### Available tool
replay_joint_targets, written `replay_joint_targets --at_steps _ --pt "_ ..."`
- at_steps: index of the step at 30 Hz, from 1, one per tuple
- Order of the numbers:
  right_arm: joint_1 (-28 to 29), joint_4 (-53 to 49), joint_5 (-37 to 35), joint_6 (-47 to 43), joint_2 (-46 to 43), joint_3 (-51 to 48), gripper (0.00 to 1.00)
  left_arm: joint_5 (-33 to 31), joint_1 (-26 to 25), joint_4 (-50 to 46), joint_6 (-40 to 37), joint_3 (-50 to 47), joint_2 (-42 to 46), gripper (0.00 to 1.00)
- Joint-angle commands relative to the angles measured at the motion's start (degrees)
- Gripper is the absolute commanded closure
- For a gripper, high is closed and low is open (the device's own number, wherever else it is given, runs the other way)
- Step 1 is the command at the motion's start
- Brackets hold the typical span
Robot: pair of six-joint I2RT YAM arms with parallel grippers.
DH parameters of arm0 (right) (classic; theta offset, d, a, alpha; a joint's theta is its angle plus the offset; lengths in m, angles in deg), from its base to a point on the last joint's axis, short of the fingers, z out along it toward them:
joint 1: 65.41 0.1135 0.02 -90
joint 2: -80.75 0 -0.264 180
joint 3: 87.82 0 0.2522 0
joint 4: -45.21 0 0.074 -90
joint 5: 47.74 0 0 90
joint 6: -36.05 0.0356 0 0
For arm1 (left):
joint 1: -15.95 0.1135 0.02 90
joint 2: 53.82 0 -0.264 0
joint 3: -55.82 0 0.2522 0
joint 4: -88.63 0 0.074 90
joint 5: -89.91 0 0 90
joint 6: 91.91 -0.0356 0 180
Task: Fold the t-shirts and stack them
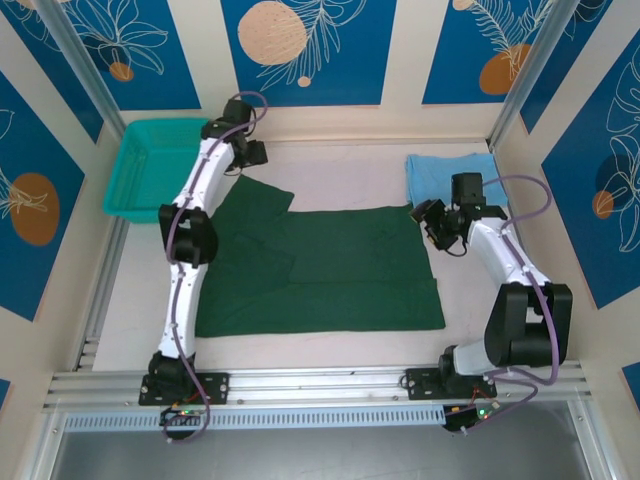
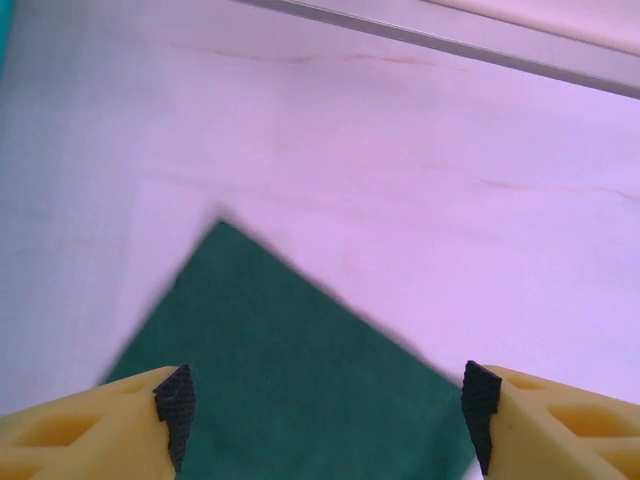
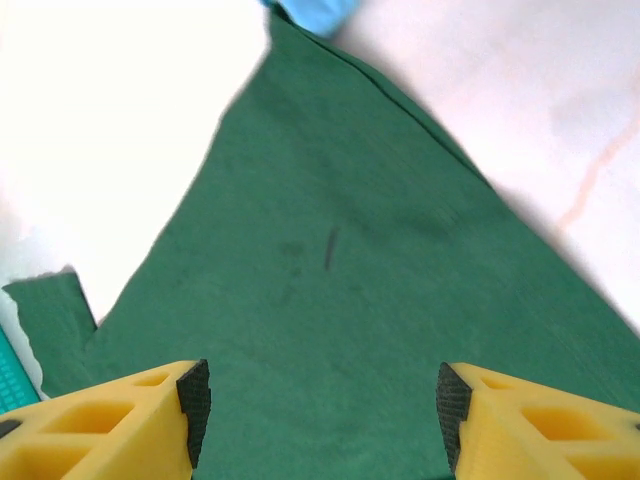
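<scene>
Top external view. At upper left, teal basket (image 1: 140, 180), its floor plain teal across all that is visible; right edge overlapped by the left arm. Spread flat at centre of the table (image 1: 350, 165): dark green t-shirt (image 1: 330, 270), one sleeve angled toward upper left. At upper right, folded into a rectangle: light blue t-shirt (image 1: 440, 175), its lower left corner just beside the green shirt's upper right corner; touching or not, cannot tell. Left gripper (image 1: 255, 152) above the sleeve, near the basket's right side. Right gripper (image 1: 432, 222) at the green shirt's upper right corner. Jaw spacing of either too small to read here.

Left wrist view. Left gripper (image 2: 325, 410) released: yellow fingers with black pads (image 2: 175, 400) wide apart at bottom of frame, nothing between them. Below, a pointed corner of green cloth (image 2: 290, 340) on pale table surface. Metal rail (image 2: 450, 45) across upper right. Thin teal sliver at extreme upper left; cannot tell what.

Right wrist view. Right gripper (image 3: 320, 410) likewise released, pads (image 3: 195, 400) spread and gripping nothing. Green cloth (image 3: 330, 250) across most of the frame, faint dark marks on it unseen from above. Scrap of blue cloth (image 3: 310, 12) at top edge. Teal strip at lower left edge.
</scene>
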Motion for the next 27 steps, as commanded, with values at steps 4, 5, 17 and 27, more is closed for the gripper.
replay_joint_targets --at_steps 4,5,17,27 --pt "-1.59 3.07 4.08 -7.84 3.26 4.96 0.38 -3.39 2.53 6.2 -7.66 2.7 -5.79 0.3" --pt "-1.76 3.28 4.62 -8.32 3.65 5.09 0.38 -2.16 2.58 7.31 -8.39 2.77 -6.34 0.3" --pt "-3.31 4.75 6.31 -8.04 6.62 3.9 0.39 4.19 3.59 10.58 -8.99 3.31 -10.66 0.38" --pt "-3.49 4.26 6.92 -7.07 8.4 6.18 0.4 3.6 4.24 9.66 -6.82 3.31 -11.11 0.4"
